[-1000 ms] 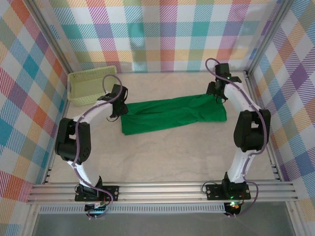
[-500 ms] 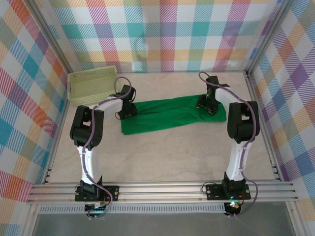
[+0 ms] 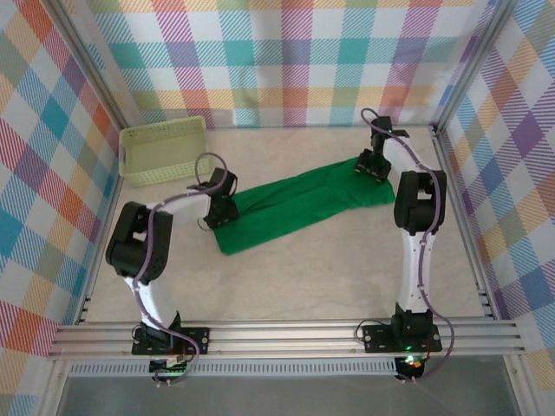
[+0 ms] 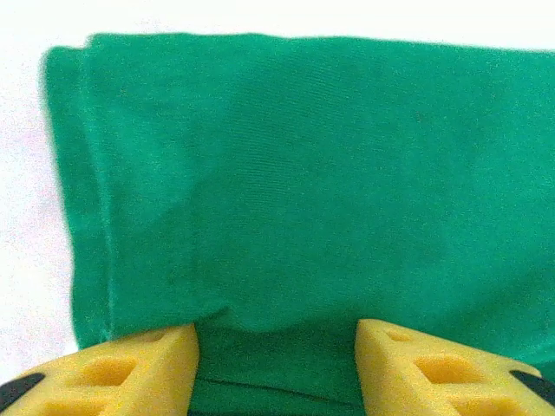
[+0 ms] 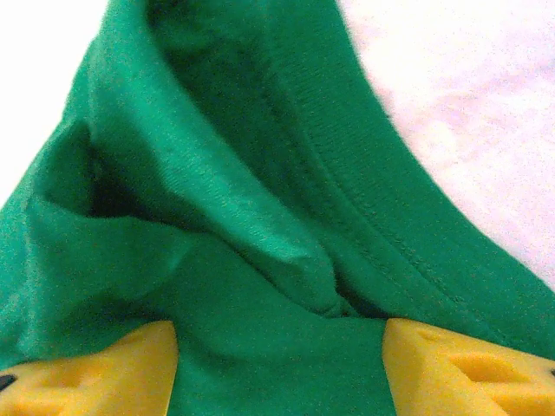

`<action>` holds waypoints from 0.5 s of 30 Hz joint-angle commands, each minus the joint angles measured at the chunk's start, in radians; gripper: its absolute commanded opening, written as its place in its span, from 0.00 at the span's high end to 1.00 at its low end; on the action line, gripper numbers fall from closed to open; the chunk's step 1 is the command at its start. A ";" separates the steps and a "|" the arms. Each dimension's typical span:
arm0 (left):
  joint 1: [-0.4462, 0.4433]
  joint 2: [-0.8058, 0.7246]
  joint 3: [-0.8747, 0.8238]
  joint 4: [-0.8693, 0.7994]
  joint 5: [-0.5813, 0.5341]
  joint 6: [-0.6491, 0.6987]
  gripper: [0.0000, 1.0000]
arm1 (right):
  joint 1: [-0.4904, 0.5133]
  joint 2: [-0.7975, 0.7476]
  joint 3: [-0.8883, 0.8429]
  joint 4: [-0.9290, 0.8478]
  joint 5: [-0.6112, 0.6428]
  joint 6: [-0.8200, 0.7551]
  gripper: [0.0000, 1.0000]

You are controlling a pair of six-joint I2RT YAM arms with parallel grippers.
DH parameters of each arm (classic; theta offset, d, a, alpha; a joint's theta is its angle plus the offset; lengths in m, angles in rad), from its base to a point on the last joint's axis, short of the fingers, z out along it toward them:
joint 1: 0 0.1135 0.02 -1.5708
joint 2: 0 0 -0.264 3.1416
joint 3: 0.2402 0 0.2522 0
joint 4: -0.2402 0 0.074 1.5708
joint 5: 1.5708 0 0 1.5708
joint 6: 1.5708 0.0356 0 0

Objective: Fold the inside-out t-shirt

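The green t-shirt (image 3: 303, 204) lies on the table (image 3: 303, 277) as a long strip, between the two arms. It is more slanted now than it is in the pictures from a moment before, where it lies almost straight across. Its left end is closer to the arm bases, and its right end is further back. The strip still looks about as wide.

The left gripper (image 3: 218, 211) sits on the left end of the shirt and is nearer to the bases now. The right gripper (image 3: 371, 166) sits on the right end, far back on the table. The cloth goes where the grippers go, so I think they are dragging or pulling it. That looks like stretching and smoothing the shirt to get it ready for the next fold. The folding is not done yet.

In the left wrist view, the yellow fingers (image 4: 130, 368) stand apart with flat green cloth between them. In the right wrist view, the yellow fingers (image 5: 95, 373) also stand apart, with a bunched lump of cloth and a stitched hem between them. I cannot tell if either gripper is really squeezing the cloth or just resting on it.

The pale basket (image 3: 165, 173) stands at the back left, well apart from the shirt, and I see nothing inside it
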 commanded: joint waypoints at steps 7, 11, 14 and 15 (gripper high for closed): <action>-0.037 -0.278 -0.170 -0.151 -0.075 -0.115 0.36 | 0.016 -0.116 -0.041 -0.034 0.064 -0.135 0.28; -0.028 -0.276 -0.121 -0.172 -0.062 -0.070 0.35 | 0.011 -0.214 -0.167 0.011 0.088 -0.233 0.19; -0.032 -0.227 -0.098 -0.165 -0.042 -0.067 0.35 | 0.012 -0.201 -0.160 -0.002 0.074 -0.285 0.13; -0.031 -0.209 -0.092 -0.160 -0.038 -0.065 0.35 | 0.013 -0.187 -0.147 -0.010 0.060 -0.299 0.11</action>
